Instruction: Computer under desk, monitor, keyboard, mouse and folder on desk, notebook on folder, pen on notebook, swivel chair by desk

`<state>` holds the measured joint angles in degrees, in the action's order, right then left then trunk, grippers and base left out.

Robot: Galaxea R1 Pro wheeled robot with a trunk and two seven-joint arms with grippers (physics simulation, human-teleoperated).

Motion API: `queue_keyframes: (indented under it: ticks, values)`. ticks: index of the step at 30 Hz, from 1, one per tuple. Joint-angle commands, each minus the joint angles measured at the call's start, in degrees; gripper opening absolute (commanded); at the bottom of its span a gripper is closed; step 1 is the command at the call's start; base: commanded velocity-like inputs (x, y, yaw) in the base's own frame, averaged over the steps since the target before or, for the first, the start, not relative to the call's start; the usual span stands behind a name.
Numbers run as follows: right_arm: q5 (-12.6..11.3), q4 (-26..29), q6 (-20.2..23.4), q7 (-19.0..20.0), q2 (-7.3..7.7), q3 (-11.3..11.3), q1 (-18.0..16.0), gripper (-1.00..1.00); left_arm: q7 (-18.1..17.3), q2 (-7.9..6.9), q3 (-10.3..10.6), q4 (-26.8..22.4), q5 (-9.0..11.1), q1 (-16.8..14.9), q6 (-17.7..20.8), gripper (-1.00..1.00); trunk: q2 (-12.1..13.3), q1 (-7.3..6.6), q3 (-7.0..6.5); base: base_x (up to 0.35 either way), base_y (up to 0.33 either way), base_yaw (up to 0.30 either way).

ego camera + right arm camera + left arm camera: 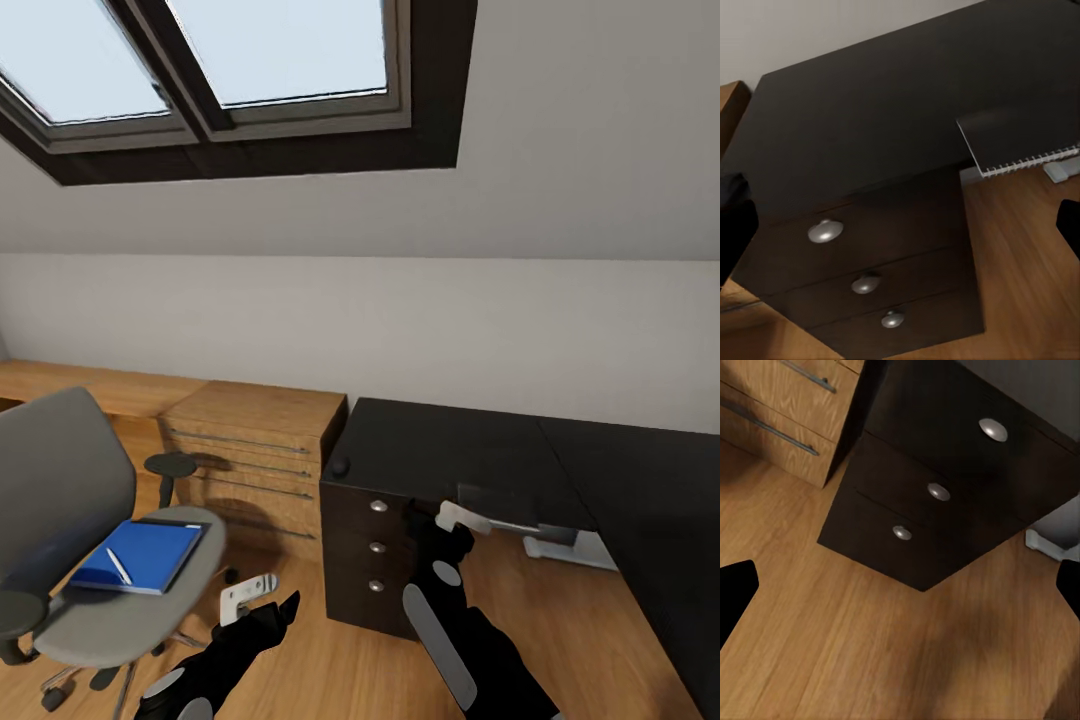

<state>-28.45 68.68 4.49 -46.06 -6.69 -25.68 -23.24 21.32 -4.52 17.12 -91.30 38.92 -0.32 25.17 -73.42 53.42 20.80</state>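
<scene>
While the blue folder (140,555) with the pen (118,566) on it sits on the swivel chair (90,540), both grippers (262,598) (455,522) hang empty, jaws wide, near the desk (450,450) drawers. Next up, probably: left arm reaches for that folder.

Probably attic home office — skylight (200,60), desk (480,450)

Glossy black desk (470,440) bearing mouse (340,466) and spiral notebook (1016,139).
</scene>
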Motion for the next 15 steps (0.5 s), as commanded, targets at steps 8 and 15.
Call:
queue_keyframes:
  ticks: [8,15]
  values:
    - [-0.1,0.4,0.4,-0.5,0.09,-0.1,-0.1,1.00,0.6,-0.05,0.1,-0.1,0.6,0.0,0.1,1.00,0.0,0.04,0.06,0.304,-0.184,0.002]
    - [-0.1,0.3,0.4,-0.3,0.08,-0.1,-0.1,1.00,0.5,-0.05,0.1,-0.1,0.6,0.0,0.1,1.00,0.0,0.04,0.06,0.242,-0.107,0.143]
